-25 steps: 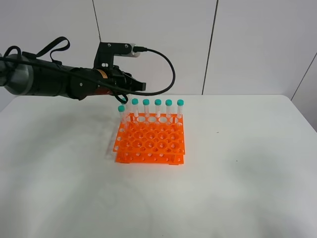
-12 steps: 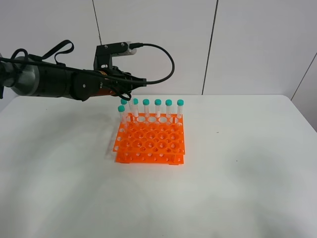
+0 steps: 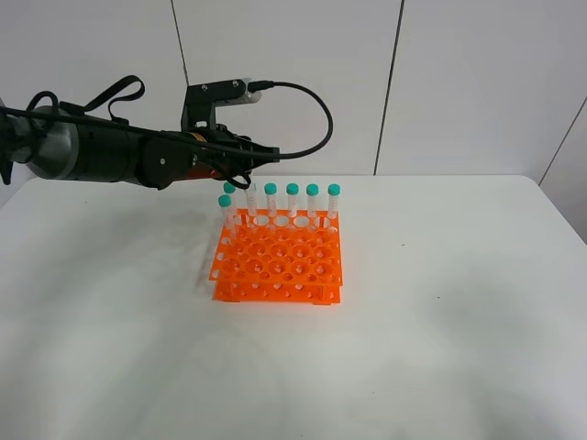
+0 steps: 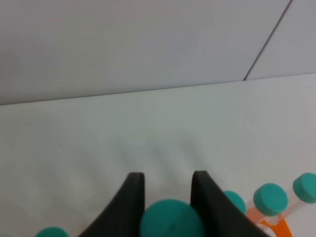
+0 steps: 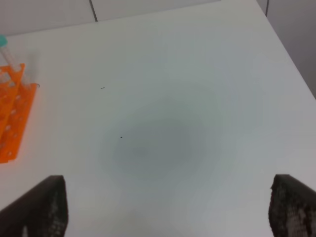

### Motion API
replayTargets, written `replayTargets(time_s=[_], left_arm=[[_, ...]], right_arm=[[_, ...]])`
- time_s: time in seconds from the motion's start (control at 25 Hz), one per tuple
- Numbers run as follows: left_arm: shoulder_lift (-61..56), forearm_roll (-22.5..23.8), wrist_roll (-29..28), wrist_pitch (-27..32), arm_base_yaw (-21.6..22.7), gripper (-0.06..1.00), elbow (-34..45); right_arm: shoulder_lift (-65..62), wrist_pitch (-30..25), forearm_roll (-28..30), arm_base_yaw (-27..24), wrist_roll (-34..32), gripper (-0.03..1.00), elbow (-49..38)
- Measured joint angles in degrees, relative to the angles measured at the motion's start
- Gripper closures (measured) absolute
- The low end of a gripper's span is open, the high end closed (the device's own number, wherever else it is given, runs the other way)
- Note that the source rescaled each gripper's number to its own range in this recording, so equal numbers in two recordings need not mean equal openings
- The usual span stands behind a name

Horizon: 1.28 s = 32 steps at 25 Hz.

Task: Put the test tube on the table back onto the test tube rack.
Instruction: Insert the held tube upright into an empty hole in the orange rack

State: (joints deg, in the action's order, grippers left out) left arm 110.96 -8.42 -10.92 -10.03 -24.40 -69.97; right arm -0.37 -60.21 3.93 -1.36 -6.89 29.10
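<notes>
now your left gripper [image 4: 168, 174] is clamped on the cap of the test tube [image 4: 171, 219], keeping it upright at the far-left holes of the test tube rack [image 3: 280, 266] so it can seat. your right gripper [image 5: 168, 207] hangs wide open and empty over the table [image 5: 163, 98], out of the way.

Readable markings: none found.
No lettering legible on the test tube rack [image 3: 278, 261], the teal caps [image 3: 313, 190] or the table [image 3: 440, 321]; the arm's orange band [image 3: 189, 137] is too small.

left pincer [image 4: 168, 176] clamped (reaching out level) | right pincer [image 5: 170, 183] spread wide
</notes>
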Motion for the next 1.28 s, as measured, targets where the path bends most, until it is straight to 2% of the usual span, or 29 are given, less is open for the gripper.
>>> replayTargets(time_s=[0.4,0.64,1.28], left_arm=[[0.4,0.0,1.1,-0.2,0.0,0.94,0.1],[4.1,0.1,1.2,-2.7,0.0,0.94,0.2],[4.7,1.3,2.1,-4.6,0.0,0.94,0.2]], right_arm=[[0.0,0.0,0.0,0.0,0.0,0.11,0.0],[0.0,0.0,0.0,0.0,0.0,0.11,0.0],[0.0,0.0,-0.2,0.0,0.0,0.11,0.0]])
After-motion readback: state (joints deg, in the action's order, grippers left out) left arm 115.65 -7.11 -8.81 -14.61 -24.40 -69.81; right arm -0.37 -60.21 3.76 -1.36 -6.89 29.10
